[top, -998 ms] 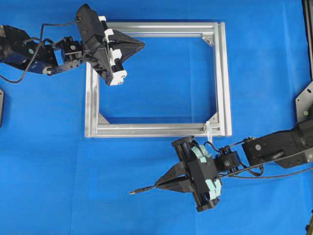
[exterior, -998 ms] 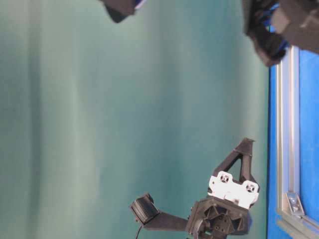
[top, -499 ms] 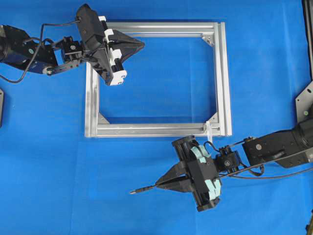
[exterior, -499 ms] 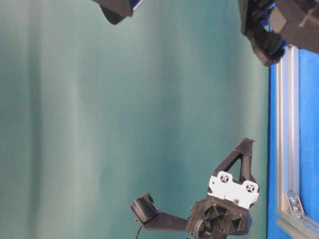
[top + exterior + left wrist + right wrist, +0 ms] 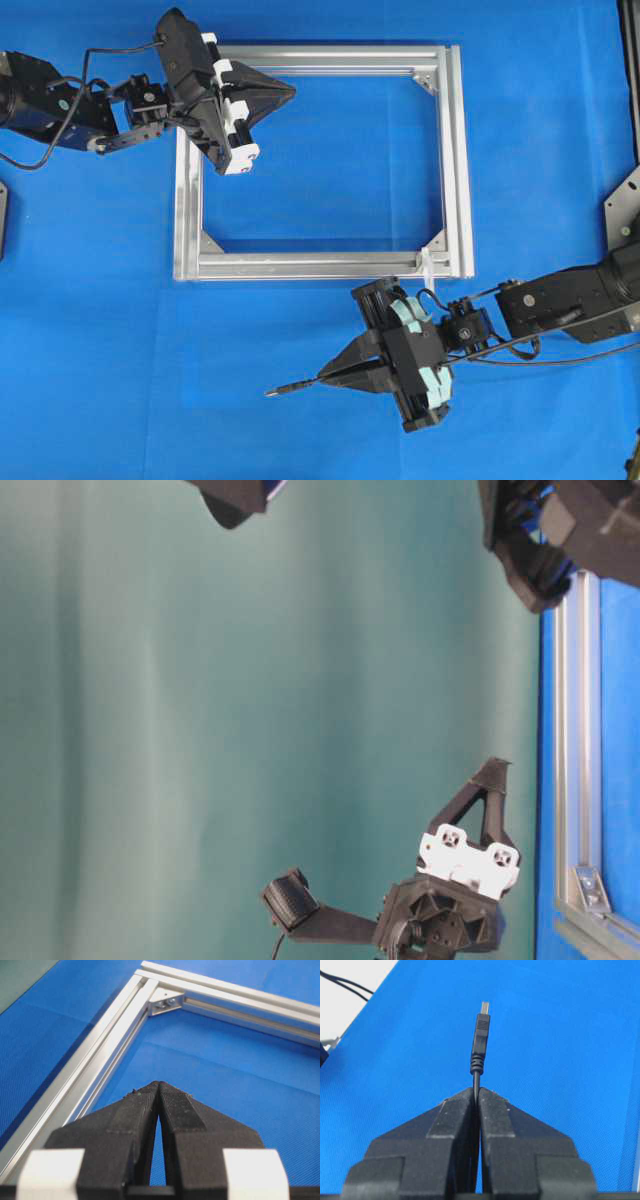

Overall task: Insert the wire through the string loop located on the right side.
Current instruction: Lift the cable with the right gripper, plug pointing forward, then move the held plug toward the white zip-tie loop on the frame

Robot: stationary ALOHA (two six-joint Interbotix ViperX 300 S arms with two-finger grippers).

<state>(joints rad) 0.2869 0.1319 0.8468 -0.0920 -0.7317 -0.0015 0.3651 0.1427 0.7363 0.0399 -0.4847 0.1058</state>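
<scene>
Jaws of right gripper point(image 5: 476, 1091) pinch the wire point(image 5: 480, 1035).

Inventory: items on the blue surface point(image 5: 120, 300)

One frame point(image 5: 455, 150), with three corner brackets visible; one string loop point(image 5: 427, 263); one wire point(image 5: 295, 385) with a single plug; two arms, each with one end effector: left point(image 5: 285, 92), right point(image 5: 325, 378).

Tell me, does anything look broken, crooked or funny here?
Nothing stands out. The silver frame lies flat and square on the blue table, with the string loop at its lower right corner. The right hand is shut on the wire, whose plug sticks out straight. The left hand is shut and holds nothing.
</scene>
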